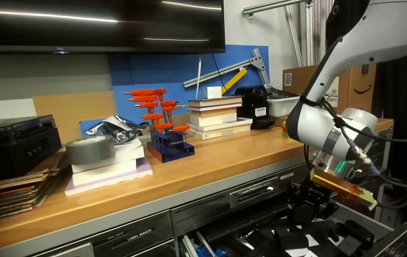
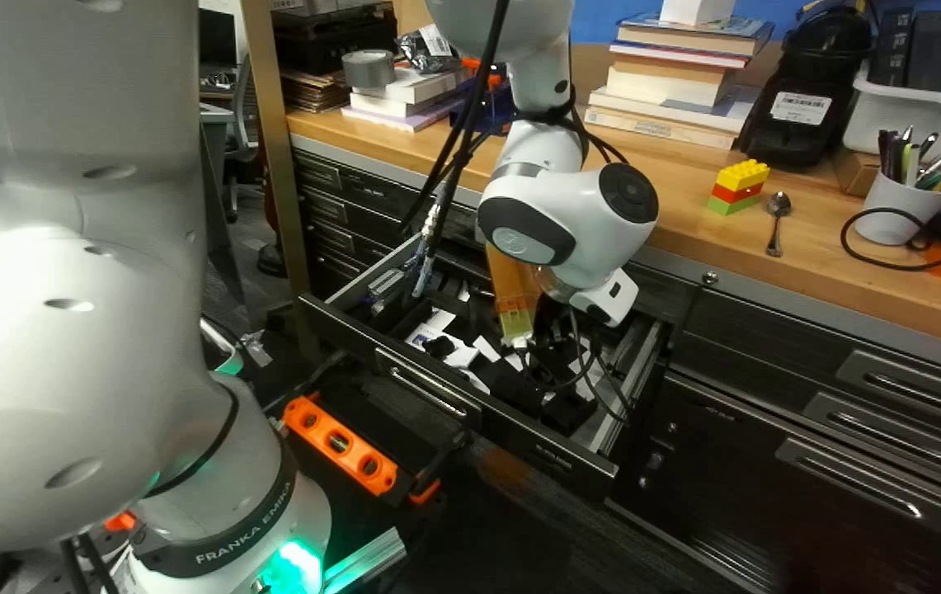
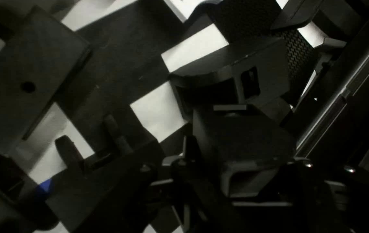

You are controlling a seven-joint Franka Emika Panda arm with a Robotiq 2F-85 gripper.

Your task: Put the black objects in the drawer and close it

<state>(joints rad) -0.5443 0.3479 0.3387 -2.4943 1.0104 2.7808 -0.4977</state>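
- Wrist view: hand (image 3: 244,152) looks pinched on a chunky black block (image 3: 241,134), over the pulled-out drawer (image 2: 532,443) — can't tell if it touches the loose black parts (image 3: 268,68) below.
- Step: prob. the drop-off, w/ block just abt where it should end up.
- Next: lower a touch if needed, let go, lift well clear — then push the drawer home.

In an exterior view, the drawer (image 1: 398,241) is cut off at five o'clock, the television (image 1: 100,34) at ten; in the wrist view, the tool (image 3: 245,158) is cropped at five.
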